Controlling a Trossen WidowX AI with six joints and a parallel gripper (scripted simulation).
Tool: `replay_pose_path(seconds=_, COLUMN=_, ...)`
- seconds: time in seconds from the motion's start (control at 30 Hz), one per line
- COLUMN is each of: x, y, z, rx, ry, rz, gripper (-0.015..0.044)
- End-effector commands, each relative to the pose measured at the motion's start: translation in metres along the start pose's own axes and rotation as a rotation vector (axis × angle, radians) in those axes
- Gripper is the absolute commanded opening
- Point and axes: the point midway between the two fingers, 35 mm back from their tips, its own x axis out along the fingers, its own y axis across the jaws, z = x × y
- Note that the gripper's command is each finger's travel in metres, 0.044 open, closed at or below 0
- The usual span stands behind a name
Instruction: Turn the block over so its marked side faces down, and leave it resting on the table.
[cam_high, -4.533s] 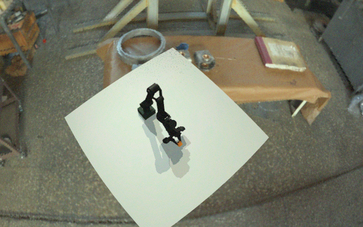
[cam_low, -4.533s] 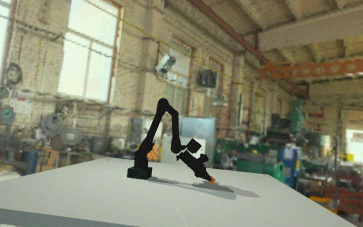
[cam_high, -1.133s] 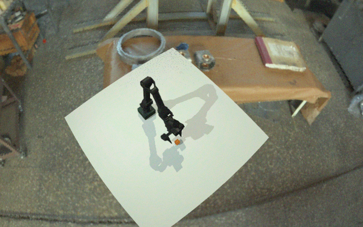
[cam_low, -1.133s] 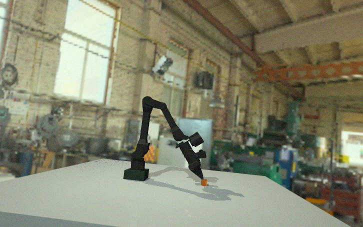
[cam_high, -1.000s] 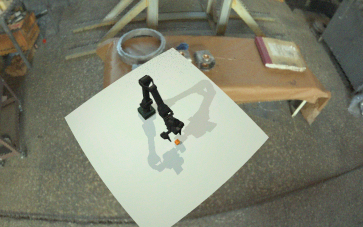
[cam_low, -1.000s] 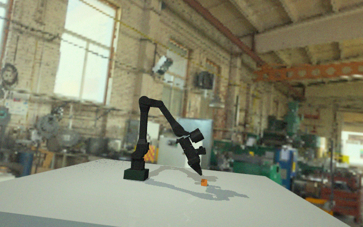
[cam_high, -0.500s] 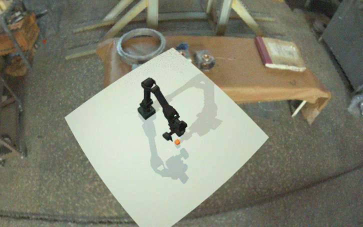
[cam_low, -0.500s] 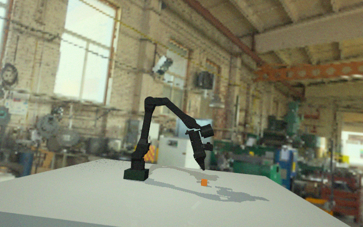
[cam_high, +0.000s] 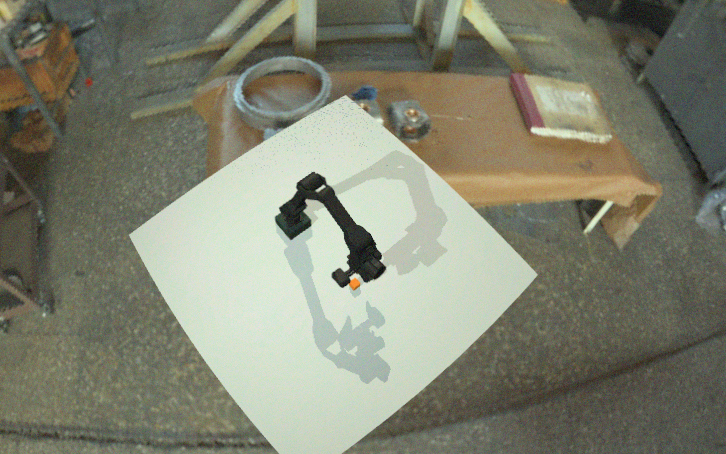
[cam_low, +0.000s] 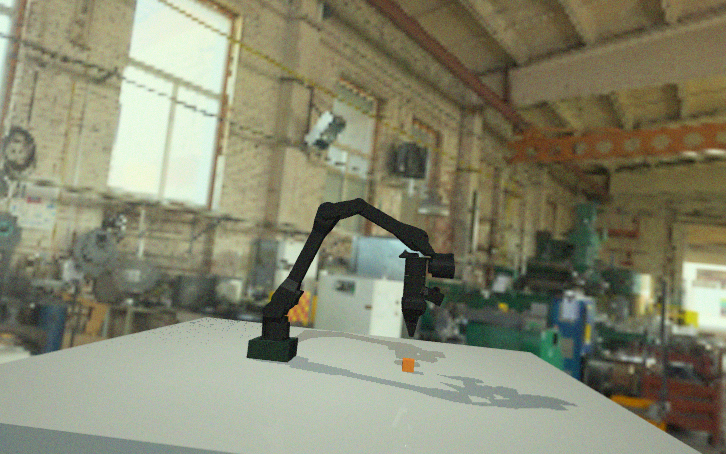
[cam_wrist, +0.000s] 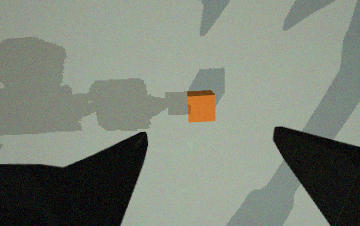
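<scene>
The small orange block (cam_high: 354, 284) (cam_low: 407, 365) (cam_wrist: 202, 108) rests flat on the pale table (cam_high: 224, 267) (cam_low: 160, 396). In the wrist view it is a little above the image centre, with a plain orange top and a narrow darker side. No marked face shows in any view now; its underside and some of its sides are hidden. My gripper (cam_low: 411, 335) (cam_wrist: 209, 135) is open and empty, pointing down and well above the block. In the wrist view the block appears beyond the line between the two fingertips, between them sideways.
The arm's dark base (cam_high: 292, 225) (cam_low: 271, 349) stands on the table behind the block. Shadows of the arm lie across the table and near the block. A workshop shows beyond the table edges.
</scene>
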Motion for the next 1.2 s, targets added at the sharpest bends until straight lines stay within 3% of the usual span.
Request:
replay_pose_path(seconds=0.0, x=0.002, y=0.001, z=0.001, rx=-0.003, ry=0.018, rz=0.005, gripper=0.044)
replay_pose_path(seconds=0.13, x=0.034, y=0.001, z=0.0, rx=-0.003, ry=0.018, rz=0.005, gripper=0.044)
replay_pose_path(seconds=1.17, x=0.078, y=0.001, z=-0.001, rx=-0.003, ry=0.018, rz=0.005, gripper=0.044)
